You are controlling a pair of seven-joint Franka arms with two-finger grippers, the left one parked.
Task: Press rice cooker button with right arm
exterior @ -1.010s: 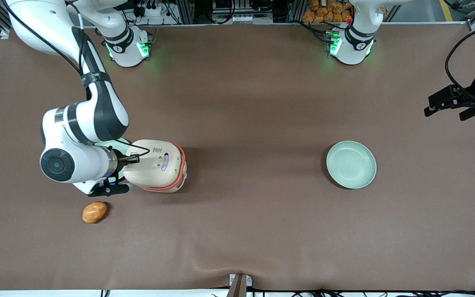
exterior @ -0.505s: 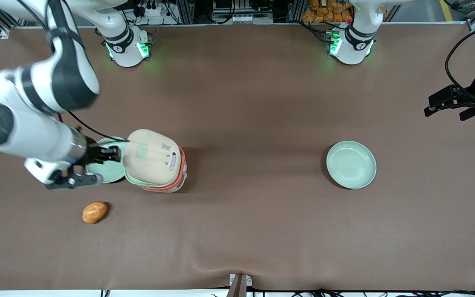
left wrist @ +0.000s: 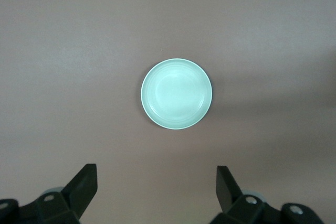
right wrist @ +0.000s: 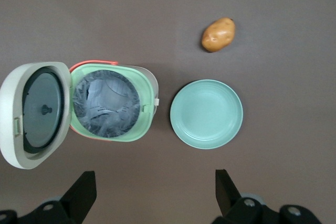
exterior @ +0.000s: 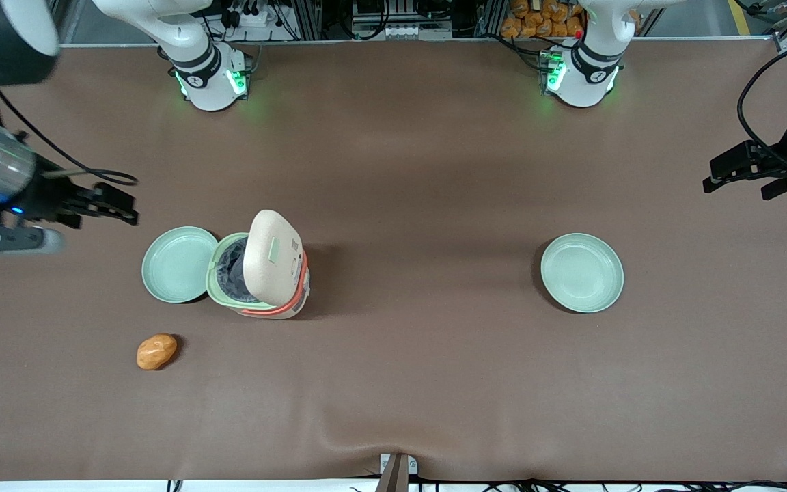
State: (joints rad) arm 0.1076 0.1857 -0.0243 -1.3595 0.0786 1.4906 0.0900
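Rice cooker [exterior: 260, 273] lid standing open, gripper [exterior: 110, 205] with fingers apart, high above the table [exterior: 421, 355], near a green plate [exterior: 176, 264]

The brown table [exterior: 434, 383] is being occupied by the rice cooker [exterior: 260, 270], a pale green plate [exterior: 178, 265] just beside it, a potato [exterior: 156, 351] nearer the front camera, and a second plate [exterior: 582, 272] toward the parked arm's end. The gripper [exterior: 117, 205] is being held wide open above the table, toward the working arm's end.

The cream-lidded, pale-green-rimmed rice cooker [right wrist: 107, 103] stands open on the brown tabletop [right wrist: 273, 3], dark pot exposed. A round pale green plate [right wrist: 206, 114] sits just beside it, near a brownish-orange potato [right wrist: 218, 34]. The end effector [right wrist: 152, 195] hovers above, fingers spread.
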